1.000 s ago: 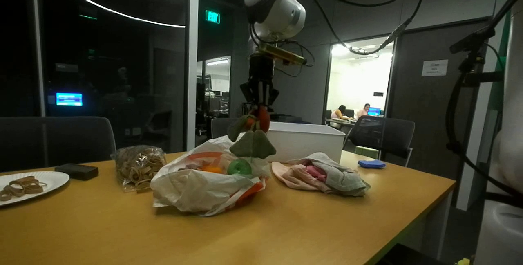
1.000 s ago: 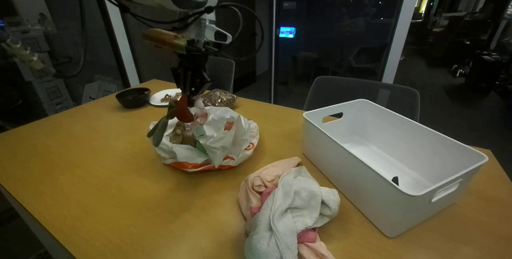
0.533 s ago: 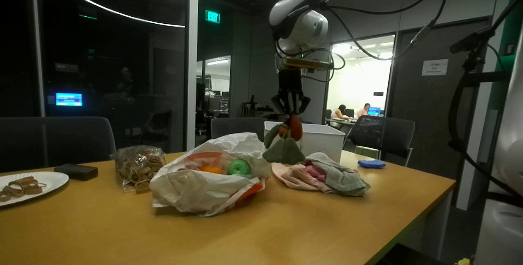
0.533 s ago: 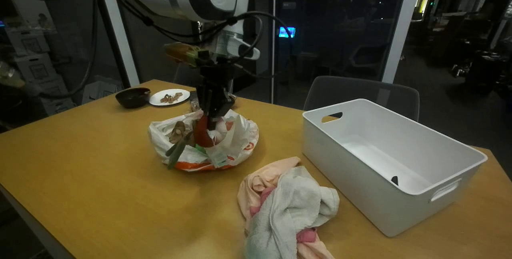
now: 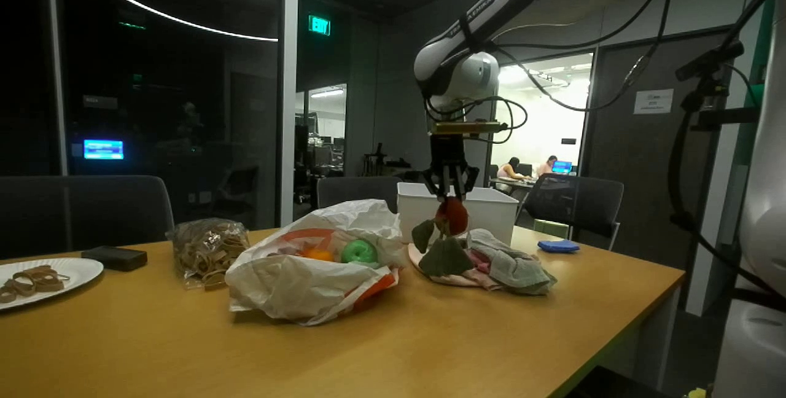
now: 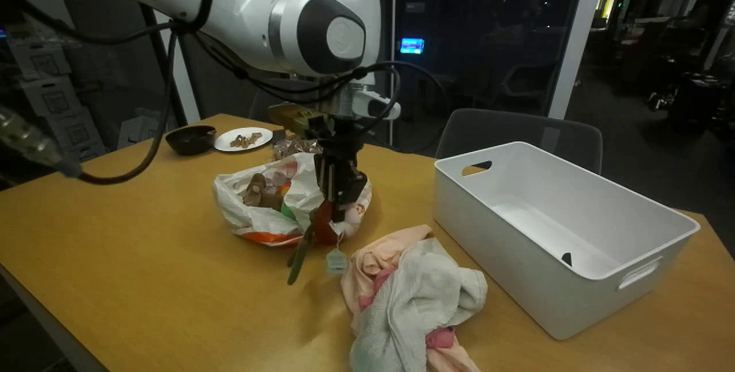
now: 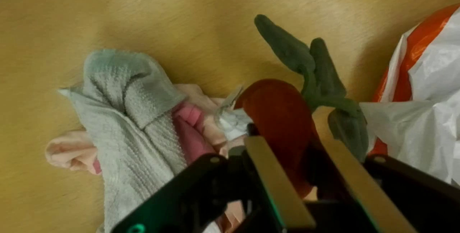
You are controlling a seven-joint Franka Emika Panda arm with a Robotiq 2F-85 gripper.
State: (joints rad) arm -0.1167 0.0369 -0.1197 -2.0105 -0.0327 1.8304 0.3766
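Note:
My gripper (image 5: pixel 453 197) is opening around a red soft toy (image 5: pixel 454 218) with green leaves (image 5: pixel 444 257). The toy is above the table, fingers on either side of the red part. The leaves hang below the gripper in both exterior views and a tag (image 6: pixel 336 261) dangles from the toy. In the wrist view the red body (image 7: pixel 275 107) lies between the finger pads (image 7: pixel 280 182). A pile of grey and pink cloths (image 7: pixel 133 128) lies beside and below the gripper. A white and orange plastic bag (image 5: pixel 288 290) lies on its other side, holding a green round thing (image 5: pixel 359 252).
A white bin (image 6: pixel 494 240) with handle holes stands beyond the cloths. A clear bag of brown bands (image 5: pixel 209 253), a black block (image 5: pixel 116 258) and a paper plate (image 5: pixel 83 275) sit past the plastic bag. A dark bowl (image 6: pixel 191 140) and a blue item (image 5: pixel 557 246) also stand on the table.
My gripper has moved away from over the plastic bag toward the cloths and lowered, carrying the red toy. The bag, cloths and bin look unmoved.

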